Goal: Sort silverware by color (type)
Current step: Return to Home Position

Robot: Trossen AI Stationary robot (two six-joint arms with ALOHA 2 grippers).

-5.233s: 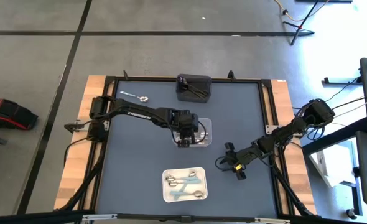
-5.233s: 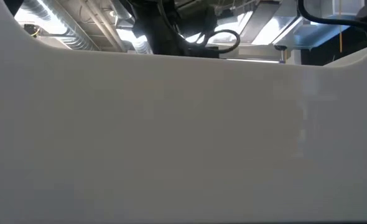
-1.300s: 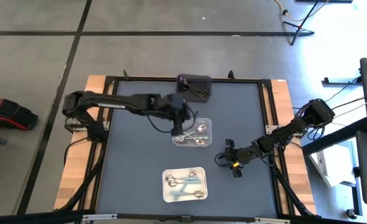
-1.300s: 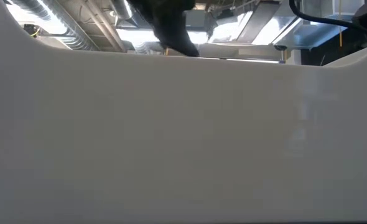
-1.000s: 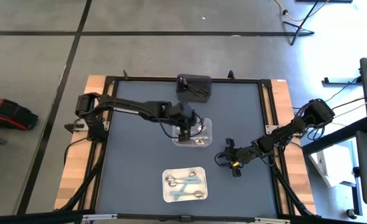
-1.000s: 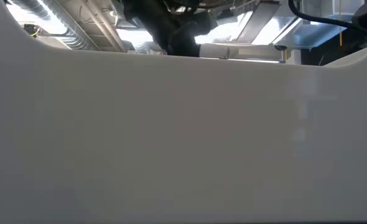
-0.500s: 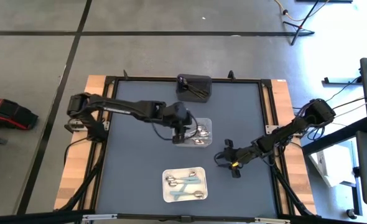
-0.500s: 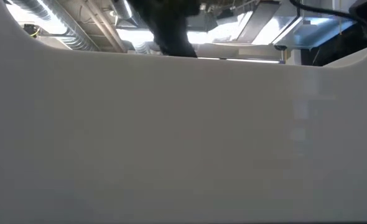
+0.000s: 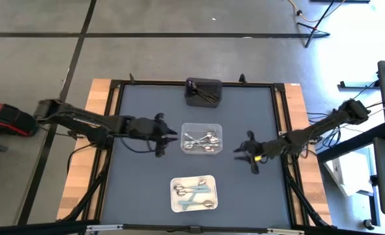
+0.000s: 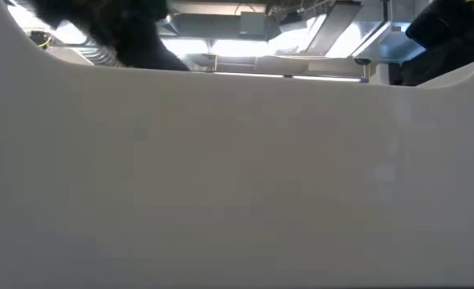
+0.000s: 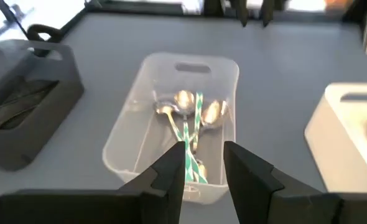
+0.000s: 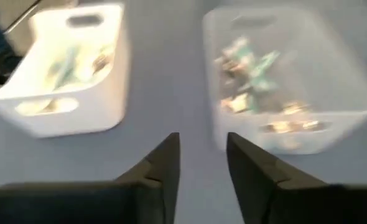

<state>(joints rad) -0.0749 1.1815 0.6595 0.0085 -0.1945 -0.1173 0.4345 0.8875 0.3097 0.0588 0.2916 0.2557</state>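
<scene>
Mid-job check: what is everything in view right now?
Clear tray: one, table centre.
Green spoons: several, striped handles, in clear tray.
White tray: one, near edge.
Blue spoons: several, pale, in white tray.
Black tray: one, far edge.
Dark spoons: several, in black tray.
Table: one, dark grey.
Red object: one, on floor.
Left gripper: open, empty, left of clear tray.
Right gripper: open, empty, right of it.

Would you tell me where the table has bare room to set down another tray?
Bare mat left of the white tray, and right of the black tray. Crowded mid-table: left tool, clear tray, right tool in a row.
</scene>
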